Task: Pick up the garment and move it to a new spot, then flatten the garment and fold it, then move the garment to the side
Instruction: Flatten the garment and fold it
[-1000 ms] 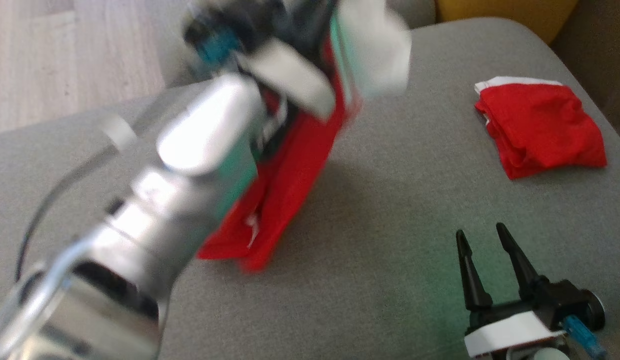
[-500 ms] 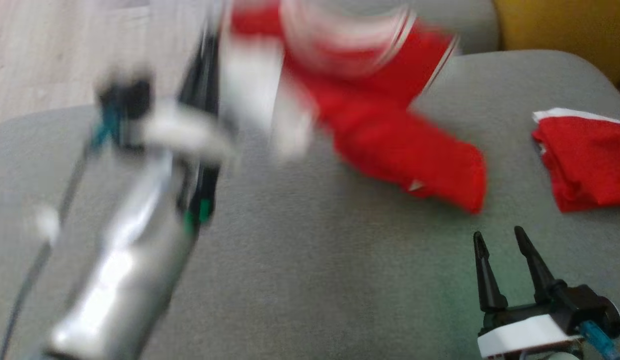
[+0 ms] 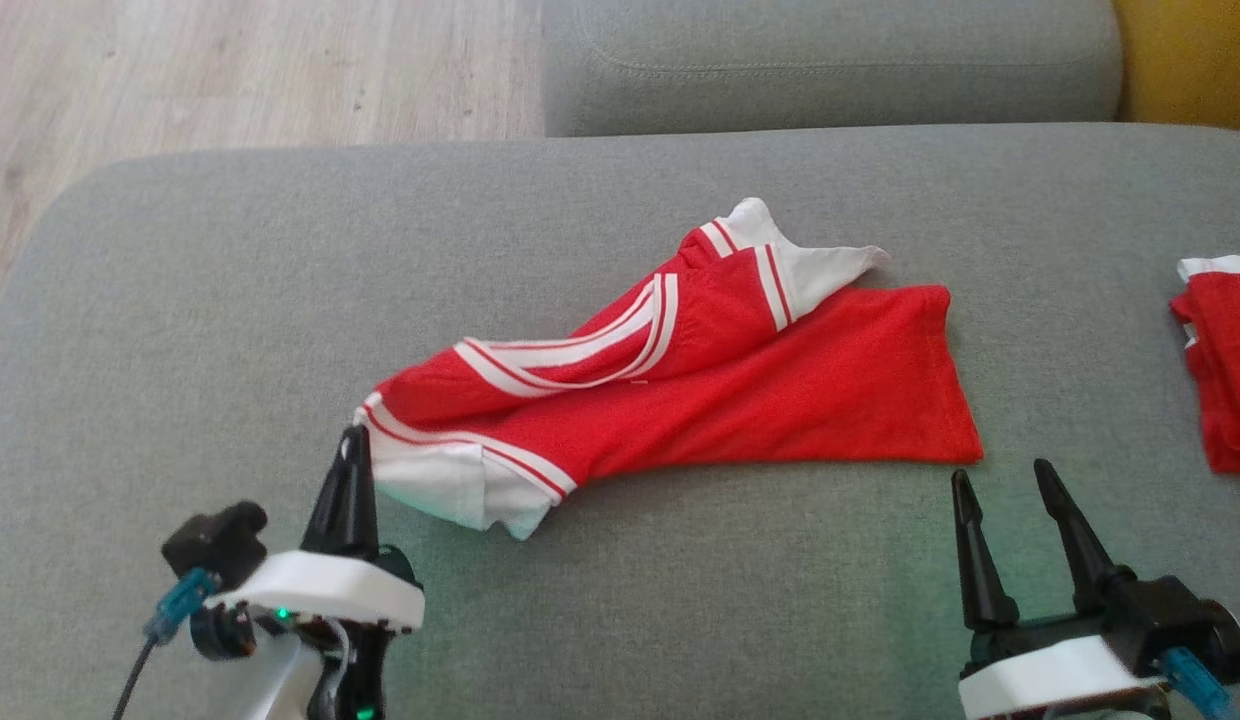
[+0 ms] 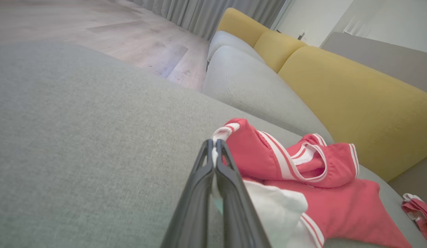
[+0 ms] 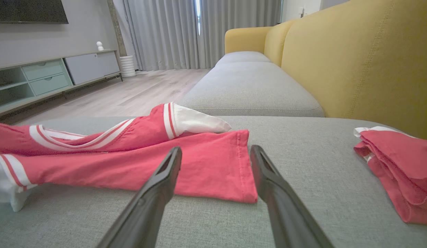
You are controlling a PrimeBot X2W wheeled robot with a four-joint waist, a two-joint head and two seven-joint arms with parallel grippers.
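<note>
The left pincer (image 3: 352, 436) grips the garment's (image 3: 770, 395) white-trimmed edge; the right pincer (image 3: 1001, 472) gapes wide, empty, near its hem; the garment lies rumpled on the grey seat cushion (image 3: 180, 300); one folded red cloth (image 3: 1222, 370) lies right of it; beyond it, a second cushion (image 3: 830, 60), wooden floor (image 3: 230, 70), yellow backrest (image 3: 1195, 55).

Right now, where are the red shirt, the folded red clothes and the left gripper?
red shirt (image 3: 780, 400): head view, on its plain red middle.
folded red clothes (image 3: 1225, 350): head view, on the red top layer.
left gripper (image 3: 351, 436): head view, at its shut fingertips pinching the shirt's edge.
</note>
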